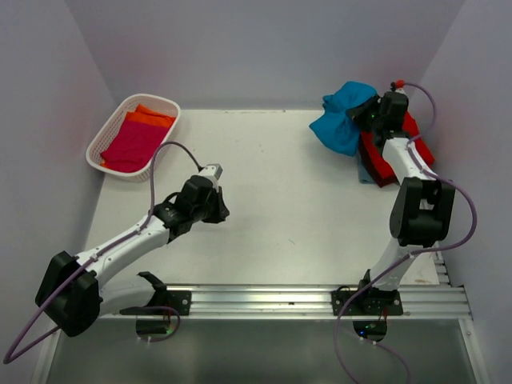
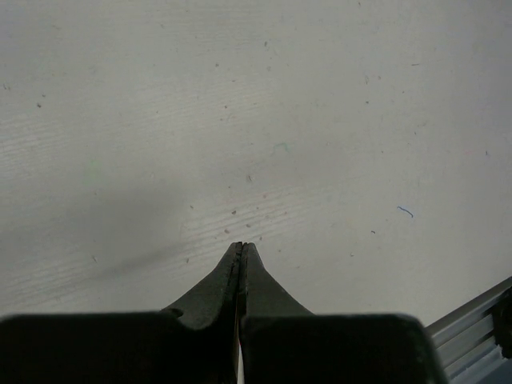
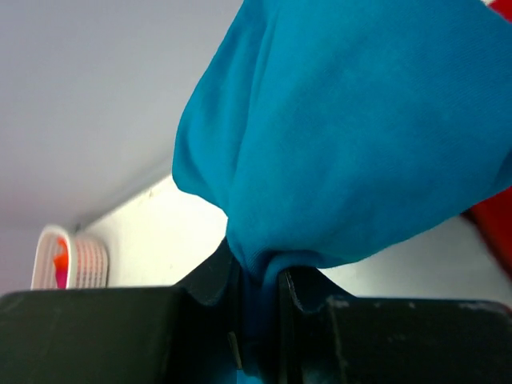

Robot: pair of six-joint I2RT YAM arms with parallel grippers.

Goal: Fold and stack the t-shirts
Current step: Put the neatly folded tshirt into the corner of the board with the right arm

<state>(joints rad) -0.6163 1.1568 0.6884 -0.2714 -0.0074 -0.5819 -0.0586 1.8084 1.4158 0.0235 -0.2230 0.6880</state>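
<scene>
The white table (image 1: 280,180) carries a white lattice basket (image 1: 94,144) at its far left corner. Well to the right of the basket, near the far right corner, a light blue t-shirt (image 1: 366,174) lies under a red t-shirt (image 1: 421,149).

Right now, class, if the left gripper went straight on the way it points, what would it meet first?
Probably the white table top: the shut left gripper tilts down at it, with nothing visible between.
</scene>
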